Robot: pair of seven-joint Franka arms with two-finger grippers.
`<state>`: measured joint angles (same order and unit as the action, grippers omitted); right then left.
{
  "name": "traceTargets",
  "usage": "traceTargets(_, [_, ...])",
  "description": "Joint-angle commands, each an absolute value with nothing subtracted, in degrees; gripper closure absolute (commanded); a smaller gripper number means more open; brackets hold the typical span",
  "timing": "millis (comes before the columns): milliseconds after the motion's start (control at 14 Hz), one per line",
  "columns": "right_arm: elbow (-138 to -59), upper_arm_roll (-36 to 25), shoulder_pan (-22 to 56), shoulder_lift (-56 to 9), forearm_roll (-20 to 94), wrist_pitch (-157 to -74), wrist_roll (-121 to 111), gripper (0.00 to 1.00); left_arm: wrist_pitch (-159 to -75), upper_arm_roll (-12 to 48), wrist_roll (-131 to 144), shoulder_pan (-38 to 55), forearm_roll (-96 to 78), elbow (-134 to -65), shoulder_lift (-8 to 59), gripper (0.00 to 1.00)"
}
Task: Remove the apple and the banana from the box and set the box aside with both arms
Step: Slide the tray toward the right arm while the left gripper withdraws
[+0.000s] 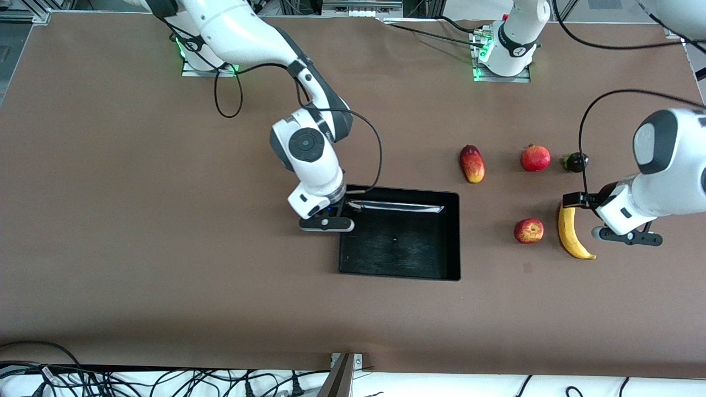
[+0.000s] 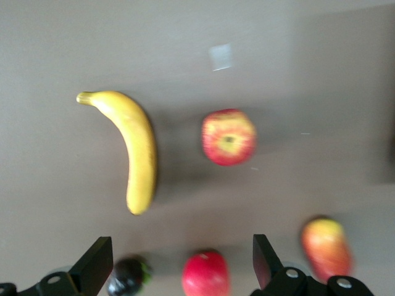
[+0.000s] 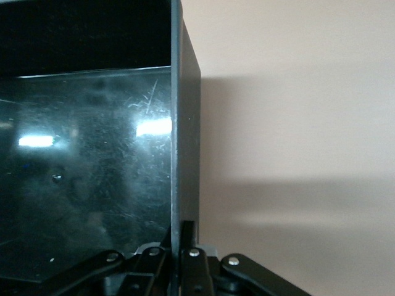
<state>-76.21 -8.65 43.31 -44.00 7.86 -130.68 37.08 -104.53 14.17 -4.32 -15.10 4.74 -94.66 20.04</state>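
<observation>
Lying nearest the front camera among the fruits, the banana, long, curved and smooth yellow, is seen on the brown matte table toward the left arm's end, with the small round apple, red with yellow patches, just beside it. The left gripper is held above the table beside the banana, its black fingers spread wide and nothing grasped.

The black box, a glossy rectangular bin with low walls and a flat bottom, is set near the middle of the table. The right gripper is clenched on the box's thin side wall at the right arm's end.

Farther from the camera, a red-yellow oblong fruit, a round red fruit and a small dark fruit are laid in a row.
</observation>
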Motion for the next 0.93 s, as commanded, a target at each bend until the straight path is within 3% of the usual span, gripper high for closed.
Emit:
traceTargets(0, [-82.51, -12.11, 43.07, -34.31, 7.82, -124.91, 34.38, 1.00, -101.70, 11.25, -0.54, -10.91, 1.23, -94.83, 12.33, 0.00])
traceTargets(357, [-100.43, -21.95, 42.45, -19.18, 8.70, -124.37, 21.39, 1.00, -100.81, 8.44, 2.45, -5.63, 1.23, -94.39, 5.81, 0.00])
traceTargets(857, [-113.89, -39.71, 42.36, -13.98, 21.34, -125.24, -10.69, 1.00, -101.78, 6.33, 3.08, -2.55, 1.58, -94.92, 2.29, 0.00])
